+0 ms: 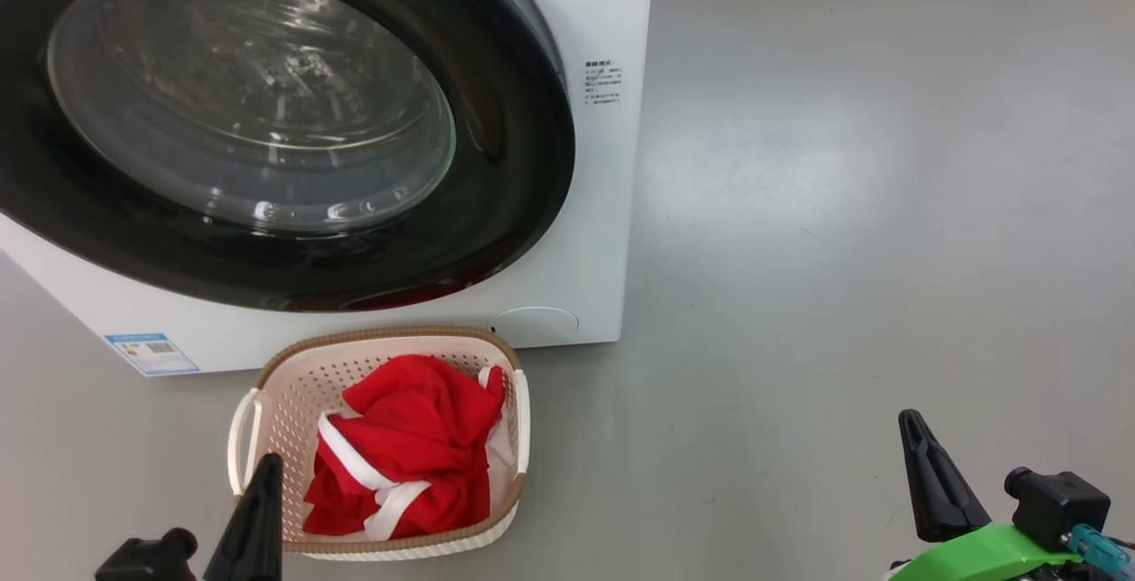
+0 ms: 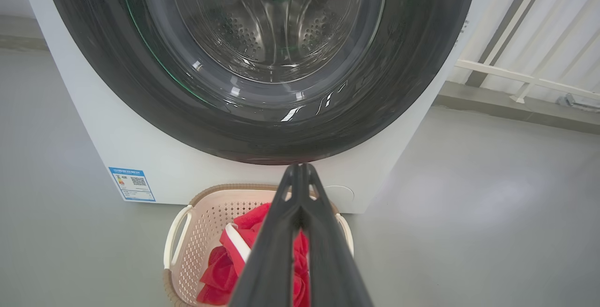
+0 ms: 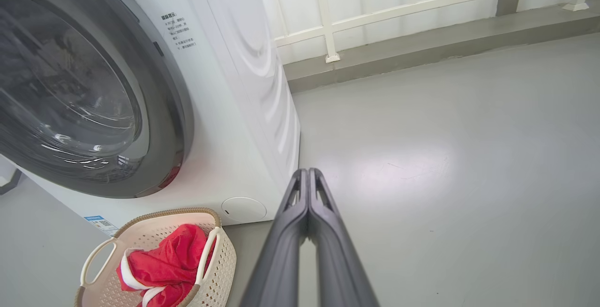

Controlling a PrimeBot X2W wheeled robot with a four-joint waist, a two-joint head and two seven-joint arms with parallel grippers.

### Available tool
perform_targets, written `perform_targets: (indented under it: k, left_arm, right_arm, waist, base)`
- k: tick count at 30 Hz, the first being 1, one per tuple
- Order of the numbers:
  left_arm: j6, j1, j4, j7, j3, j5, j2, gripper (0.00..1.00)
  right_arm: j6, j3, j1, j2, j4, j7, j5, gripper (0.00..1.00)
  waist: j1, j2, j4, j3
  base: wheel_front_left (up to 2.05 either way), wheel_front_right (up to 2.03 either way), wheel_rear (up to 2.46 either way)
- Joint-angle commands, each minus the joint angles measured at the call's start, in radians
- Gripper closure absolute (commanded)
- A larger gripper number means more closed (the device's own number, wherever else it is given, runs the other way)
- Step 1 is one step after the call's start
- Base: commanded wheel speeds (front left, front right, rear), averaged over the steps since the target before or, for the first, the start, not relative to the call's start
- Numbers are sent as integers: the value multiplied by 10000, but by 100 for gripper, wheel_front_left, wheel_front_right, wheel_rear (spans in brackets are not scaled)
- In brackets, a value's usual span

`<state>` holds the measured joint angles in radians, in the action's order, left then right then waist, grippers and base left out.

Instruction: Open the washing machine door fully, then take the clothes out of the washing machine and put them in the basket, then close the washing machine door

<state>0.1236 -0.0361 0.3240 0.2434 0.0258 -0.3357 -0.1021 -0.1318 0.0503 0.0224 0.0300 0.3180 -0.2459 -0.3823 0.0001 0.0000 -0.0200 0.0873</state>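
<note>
The washing machine door (image 1: 497,164), glossy black rim around a clear glass bowl, lies flat against the white washing machine (image 1: 612,208). Through the glass the steel drum (image 2: 276,30) shows. Red clothes (image 1: 408,457) with white bands lie heaped in the cream basket (image 1: 293,386) on the floor just in front of the machine. My left gripper (image 1: 266,466) is shut and holds nothing, at the basket's near left corner. Well to the right, over bare floor, my right gripper (image 1: 911,426) is also shut on nothing, fingertips (image 3: 307,175) pressed together.
Grey floor (image 1: 842,208) stretches wide to the right of the machine. A white railing (image 3: 375,16) and a low grey kerb run along the wall behind. A blue label (image 1: 151,353) sits low on the machine's front.
</note>
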Motion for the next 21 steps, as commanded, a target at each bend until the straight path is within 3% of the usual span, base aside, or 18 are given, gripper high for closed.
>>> perform_targets:
  k: [1, 21]
  left_arm:
    - [3, -46, -233, -51, 71, -228, -110, 100]
    - [11, -168, -296, -602, 193, -2210, -10, 100]
  right_arm:
    - [0, 13, -46, 116, -243, 47, -260, 100]
    - [2, 40, -261, 185, -298, 553, -2226, 100]
  waist:
    - [15, 0, 4, -19]
    - [0, 0, 35, -143]
  base:
    - [0, 0, 0]
    - [0, 0, 0]
